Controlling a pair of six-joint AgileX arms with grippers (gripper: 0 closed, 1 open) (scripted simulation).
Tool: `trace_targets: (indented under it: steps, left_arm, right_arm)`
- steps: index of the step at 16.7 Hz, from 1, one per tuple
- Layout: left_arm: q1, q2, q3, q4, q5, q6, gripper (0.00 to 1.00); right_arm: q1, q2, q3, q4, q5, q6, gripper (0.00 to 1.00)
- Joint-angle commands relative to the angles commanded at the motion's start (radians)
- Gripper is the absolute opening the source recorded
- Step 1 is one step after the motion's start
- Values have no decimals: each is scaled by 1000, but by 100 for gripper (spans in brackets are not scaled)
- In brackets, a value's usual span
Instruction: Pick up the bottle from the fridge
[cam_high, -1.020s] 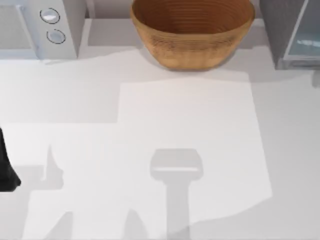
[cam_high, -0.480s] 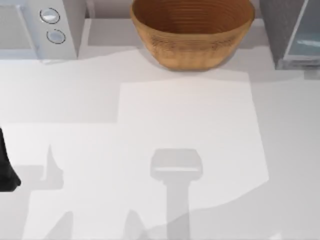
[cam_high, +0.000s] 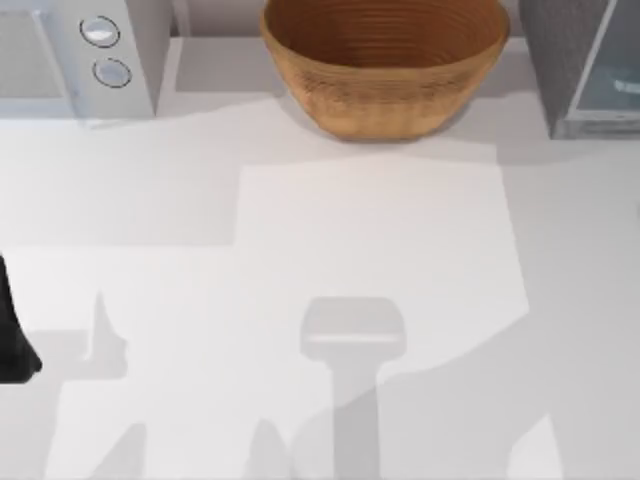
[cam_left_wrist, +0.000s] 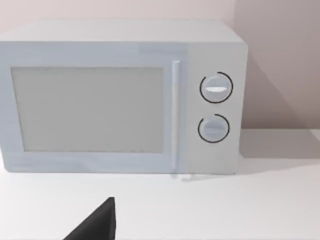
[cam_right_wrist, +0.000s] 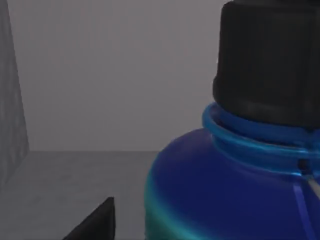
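Very close in the right wrist view stands the bottle (cam_right_wrist: 225, 190), deep blue with a teal tint low down and a round black cap (cam_right_wrist: 270, 60). It is upright on the grey floor inside the fridge (cam_right_wrist: 100, 75). My right gripper is open: its dark fingertip (cam_right_wrist: 97, 220) sits beside the bottle with a gap between them. From above, the fridge (cam_high: 560, 60) is at the table's far right corner, its glassy door (cam_high: 615, 85) swung out. My left arm (cam_high: 12, 345) is parked at the left edge, its gripper open, one fingertip (cam_left_wrist: 97, 222) showing.
A large wooden bowl (cam_high: 385, 70) stands at the back centre. A white microwave (cam_high: 110, 50) with two round knobs fills the back left, and the left wrist view faces it (cam_left_wrist: 120, 100). Arm shadows lie on the white table (cam_high: 370, 240).
The shadow at the table's lower right has spread leftward across the bright patch. The left arm, bowl, microwave and fridge have not moved.
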Motion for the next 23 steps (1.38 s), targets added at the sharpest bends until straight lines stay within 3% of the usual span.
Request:
trace_targets:
  steps: [5, 18, 23]
  left_arm:
    - [0, 0, 0, 0, 0, 0, 100]
    - [0, 0, 0, 0, 0, 0, 100]
    - [0, 0, 0, 0, 0, 0, 100]
  right_arm:
    - [3, 11, 23, -17, 3, 0, 100]
    - [3, 11, 23, -17, 3, 0, 2]
    - [3, 11, 23, -17, 3, 0, 0]
